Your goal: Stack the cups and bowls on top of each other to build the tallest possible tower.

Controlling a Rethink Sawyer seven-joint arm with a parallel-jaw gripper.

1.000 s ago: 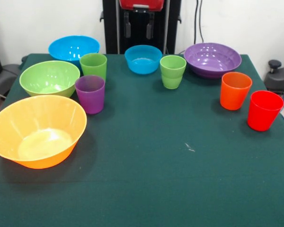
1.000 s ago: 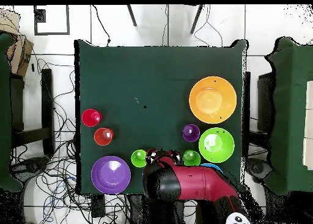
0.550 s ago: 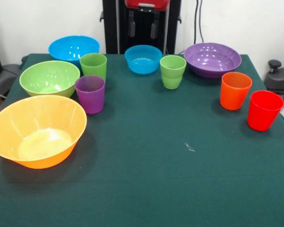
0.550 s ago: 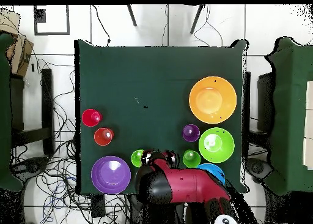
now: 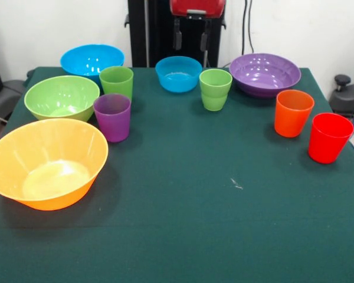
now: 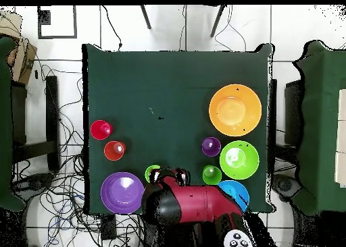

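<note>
The tower is unbuilt: the orange bowl sits upright at the table's 8 o'clock, the purple cup just beyond. The gripper hangs at 12, fingers parted, empty. Judged best: invert that bowl first, gripping its rim squarely.

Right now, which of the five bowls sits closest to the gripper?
The smaller blue bowl, directly below the gripper; the other bowls lie off to either side.
</note>
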